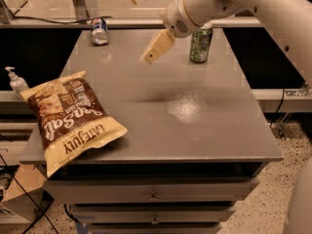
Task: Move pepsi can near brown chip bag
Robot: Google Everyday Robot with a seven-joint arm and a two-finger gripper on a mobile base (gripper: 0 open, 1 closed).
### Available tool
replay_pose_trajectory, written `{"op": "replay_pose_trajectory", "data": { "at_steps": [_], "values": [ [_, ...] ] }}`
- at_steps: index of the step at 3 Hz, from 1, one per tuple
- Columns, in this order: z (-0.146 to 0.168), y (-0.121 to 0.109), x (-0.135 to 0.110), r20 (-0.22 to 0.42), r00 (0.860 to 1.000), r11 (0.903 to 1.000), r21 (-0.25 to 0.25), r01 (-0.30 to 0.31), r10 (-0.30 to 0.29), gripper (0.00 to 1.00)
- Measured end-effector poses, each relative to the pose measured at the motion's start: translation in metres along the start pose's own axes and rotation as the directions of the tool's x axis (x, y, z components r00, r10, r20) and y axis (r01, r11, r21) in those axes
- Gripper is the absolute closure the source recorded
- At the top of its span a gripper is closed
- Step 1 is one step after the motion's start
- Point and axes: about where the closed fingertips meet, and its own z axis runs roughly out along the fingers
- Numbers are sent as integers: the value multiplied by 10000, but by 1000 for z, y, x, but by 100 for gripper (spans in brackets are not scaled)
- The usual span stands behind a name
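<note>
The gripper (150, 57) hung above the back half of the grey table (219, 135), its pale tan fingers (159, 44) slanting down and to the left from the white arm (229, 4) that reached in from the upper right; the fingers were wide open, though they overlapped in view as one narrow wedge with no gap to be seen, and they held nothing; the gripper touched nothing on the table. The pepsi can (99, 30) sat at the far left corner of the table top, close to the back edge, well apart from the gripper and to its left; whether it stood upright or lay on its side could not be told. The brown chip bag (73, 118) lay flat at the near left of the table, its dark front with white script facing up, one pale yellow end hanging a little over the front edge; it was well apart from the pepsi can, with bare table between them. A green can (200, 46) stood upright near the back edge toward the right, just behind and beside the wrist of the arm. A bright patch of glare (187, 108) lay on the table top near its middle. A pump bottle (16, 81) stood off the table's left side, just beyond the top corner of the bag. Drawer fronts (153, 197) showed below the table's front edge; speckled floor (263, 208) lay at the lower right.
</note>
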Motion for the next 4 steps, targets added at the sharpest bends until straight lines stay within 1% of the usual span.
{"op": "replay_pose_trajectory", "data": {
  "at_steps": [1, 2, 3, 4],
  "values": [
    [10, -3, 2, 201, 9991, 9991, 163, -381, 378, 0],
    [28, -24, -10, 653, 9962, 9955, 715, -616, 570, 0],
    [49, -49, -23, 1255, 9868, 9858, 1202, -1174, 1022, 0],
    [77, -71, -34, 1869, 9709, 9756, 1317, -1757, 1496, 0]
  ]
}}
